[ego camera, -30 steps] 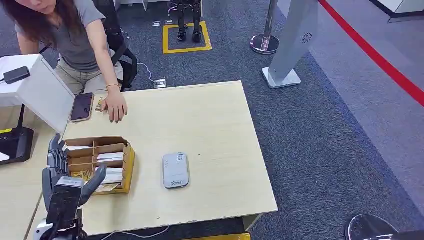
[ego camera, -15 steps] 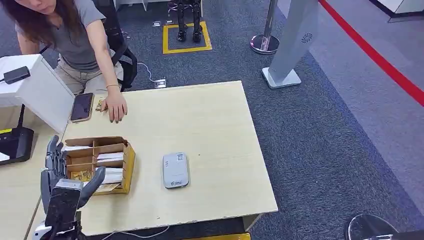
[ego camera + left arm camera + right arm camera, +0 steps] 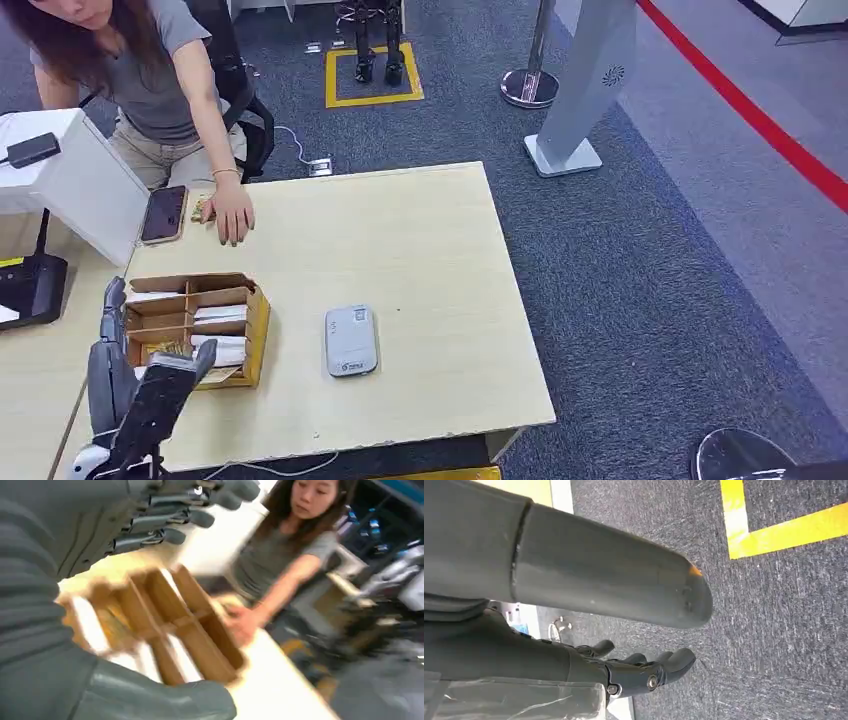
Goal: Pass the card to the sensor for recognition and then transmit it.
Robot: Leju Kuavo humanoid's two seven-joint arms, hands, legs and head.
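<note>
Head view: the left hand (image 3: 118,352) hangs over the near-left corner of the pale wooden table (image 3: 420,260), just beside the compartmented cardboard box (image 3: 200,325) that holds the white cards (image 3: 222,315). Fingers apart, thumb reaching toward the box front, nothing in them; looks like an approach for a pick, w/ the cards filed on edge so one can be pinched out. The grey-white flat card sensor (image 3: 351,340) lies to the right of the box, apart from it, prob. placed there so a lifted card has a short sweep over. At the far-left edge a person's hand (image 3: 231,214) rests flat on the table next to a black phone (image 3: 163,213), likely waiting to receive the card.

Left wrist view: blurred. Fingers (image 3: 170,517) spread above the box dividers, thumb (image 3: 165,700) on the opposite side, so the box sits betw. them; no card gripped yet.

Right wrist view: the right hand (image 3: 639,670) hangs by the robot's side over grey carpet (image 3: 784,630), fingers open and extended, holding nothing, idle.
</note>
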